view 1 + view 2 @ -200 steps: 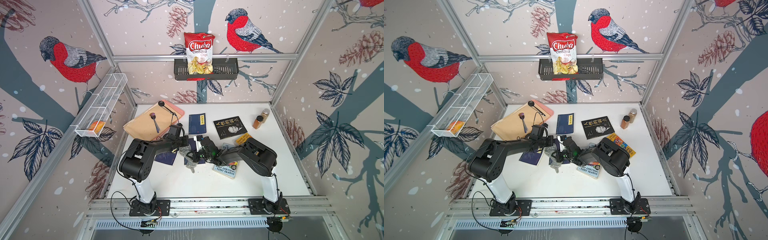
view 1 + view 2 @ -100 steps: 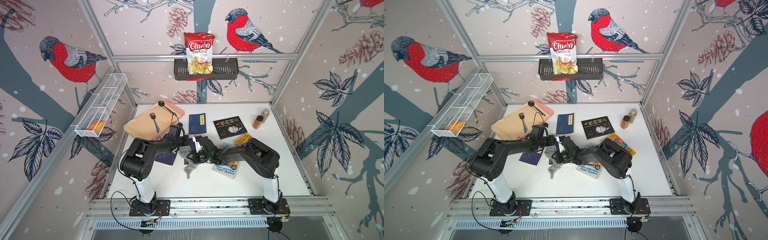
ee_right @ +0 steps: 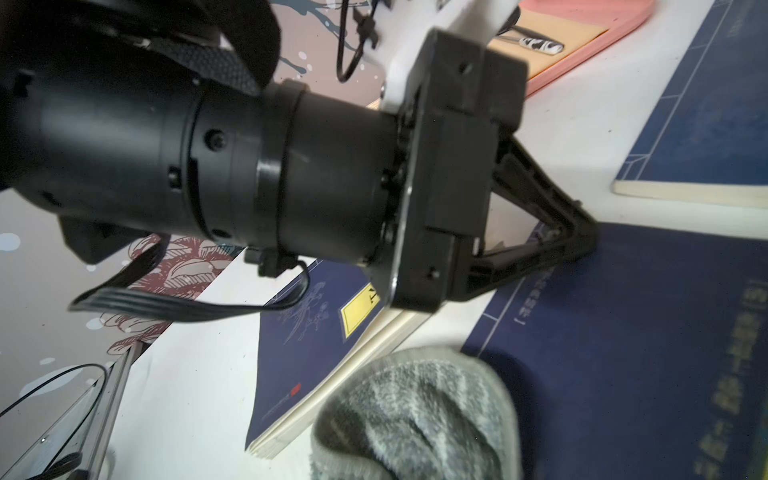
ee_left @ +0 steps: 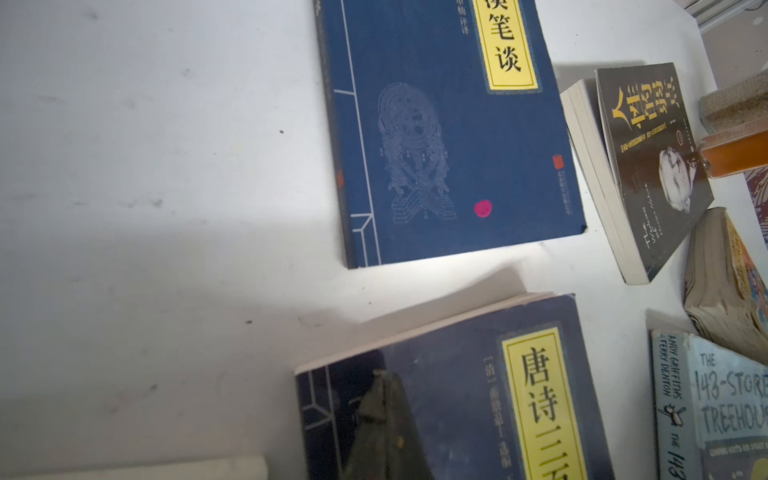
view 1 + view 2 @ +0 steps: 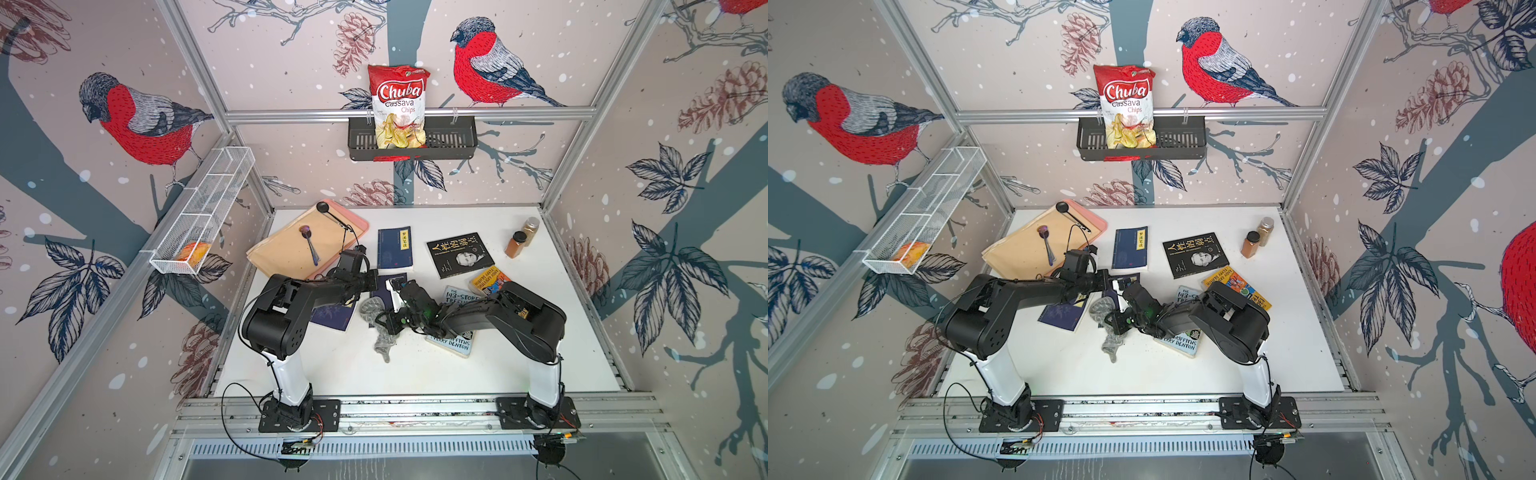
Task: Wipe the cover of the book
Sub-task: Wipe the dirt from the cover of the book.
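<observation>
Top view: dark blue book [image 5: 382,297] lies mid-table [image 5: 519,353] between the arms. Right jaws clamped on the grey cloth [image 5: 382,343].
Left wrist: left jaws closed, tips resting on the cover [image 4: 453,374].
Right wrist: cloth [image 3: 415,415] at the cover's corner.

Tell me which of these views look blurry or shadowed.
Right wrist view: the grey cloth up close is soft, and lettering on the dark blue book is smeared. Left wrist view: mostly sharp, but a shadow crosses the table and the left gripper is dark. Both top views: even light, sharp.
</observation>
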You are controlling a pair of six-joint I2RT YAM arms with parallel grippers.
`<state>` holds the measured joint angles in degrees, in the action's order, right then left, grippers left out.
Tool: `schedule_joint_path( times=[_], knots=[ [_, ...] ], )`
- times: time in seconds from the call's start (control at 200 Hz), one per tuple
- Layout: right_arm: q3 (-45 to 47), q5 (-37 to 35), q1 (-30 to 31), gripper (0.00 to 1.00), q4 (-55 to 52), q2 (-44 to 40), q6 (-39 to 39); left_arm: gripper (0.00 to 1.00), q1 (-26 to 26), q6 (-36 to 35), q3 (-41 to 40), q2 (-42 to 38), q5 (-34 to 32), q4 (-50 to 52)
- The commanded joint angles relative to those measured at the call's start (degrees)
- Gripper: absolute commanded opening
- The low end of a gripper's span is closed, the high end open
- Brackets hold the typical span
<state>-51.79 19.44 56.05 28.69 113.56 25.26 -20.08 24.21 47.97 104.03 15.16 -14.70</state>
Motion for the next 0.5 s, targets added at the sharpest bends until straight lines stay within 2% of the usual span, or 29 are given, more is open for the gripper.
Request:
schedule_joint_path(
  times=[0.0, 0.145, 0.245, 0.495],
  knots=[
    [-0.8, -0.9, -2.9, 0.0, -9.2, 1.9, 2.0, 0.0, 0.0, -0.2, -0.3, 0.7, -1.2, 6.9],
    [-3.6, -0.8, -9.2, 0.0, -8.8, 2.5, 3.0, 0.0, 0.0, -0.3, -0.4, 0.4, -1.2, 7.0],
    [-4.6, 0.5, -11.0, 0.0, -10.6, 0.3, 2.1, 0.0, 0.0, -0.5, -0.4, 0.6, -1.4, 7.5],
    [6.4, -1.0, -12.6, 0.0, -11.1, -15.5, 3.2, 0.0, -0.1, -0.4, 0.2, 0.1, -1.2, 7.9]
  ],
)
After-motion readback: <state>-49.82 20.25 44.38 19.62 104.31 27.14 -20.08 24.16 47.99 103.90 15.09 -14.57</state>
